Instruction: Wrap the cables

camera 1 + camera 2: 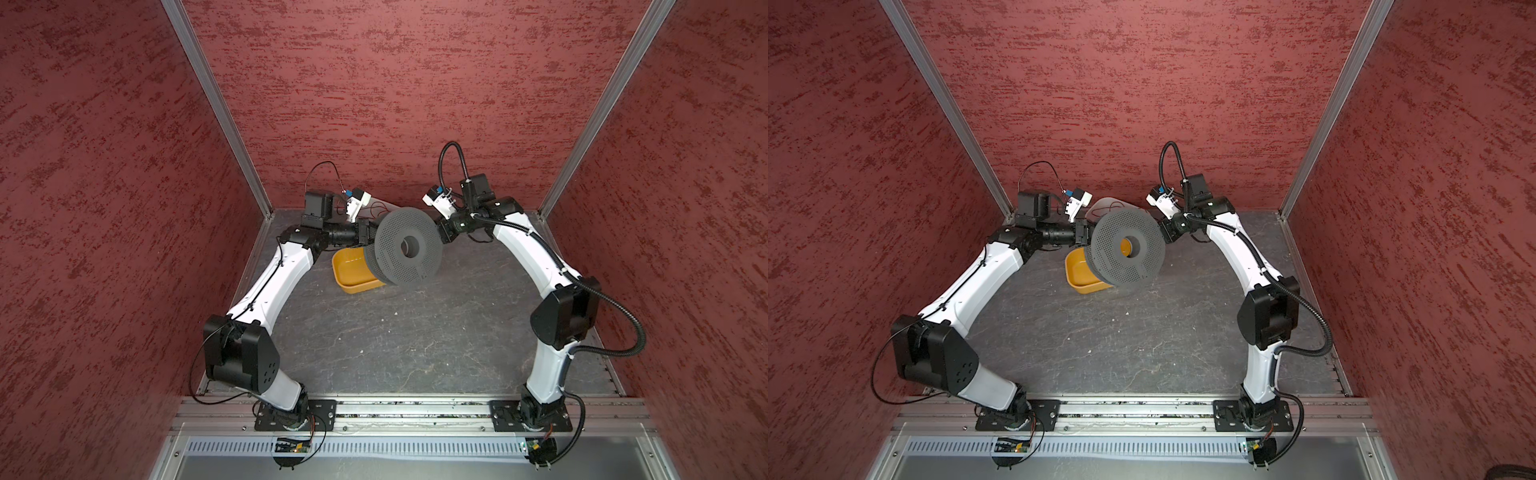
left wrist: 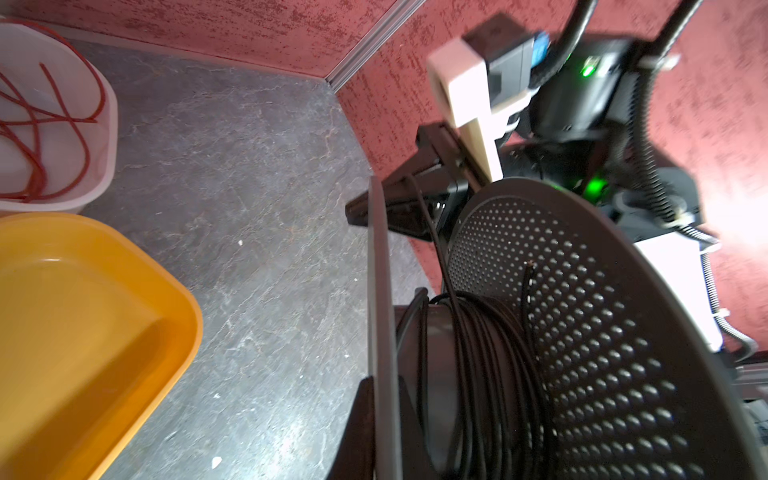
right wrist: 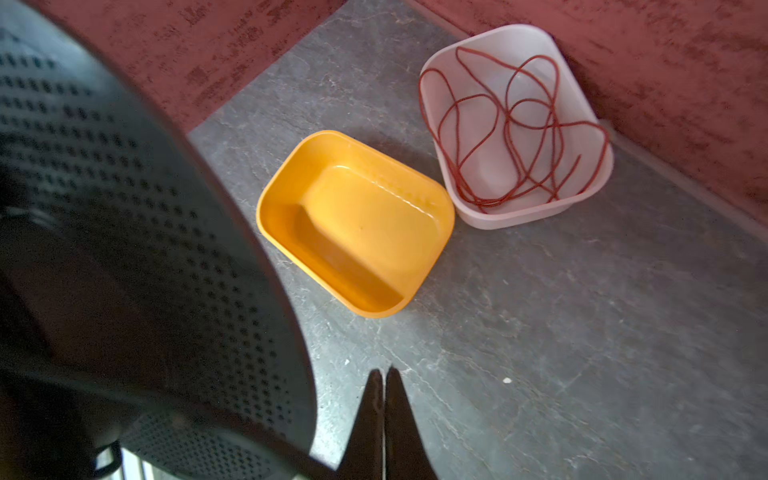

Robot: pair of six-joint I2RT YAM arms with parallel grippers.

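A grey perforated spool (image 1: 390,232) (image 1: 1113,232) hangs in the air between both arms. My left gripper (image 2: 384,415) is shut on the rim of one flange, one finger on each side of it. The cable (image 2: 478,374), thin and black, lies in many turns round the hub. Its free end (image 2: 528,270) sticks out against the perforated flange. One strand (image 2: 432,237) runs straight from the hub to my right gripper (image 2: 353,208) and ends in its fingers, behind the tips. In the right wrist view my right gripper (image 3: 383,374) is shut beside the spool (image 3: 145,249), its tips bare.
An empty orange tub (image 1: 353,274) (image 3: 357,224) sits on the grey floor under the spool. Behind it, against the red back wall, stands a translucent white tub (image 3: 515,216) (image 1: 1100,205) holding a loose red cord (image 3: 511,124). Red walls close in both sides.
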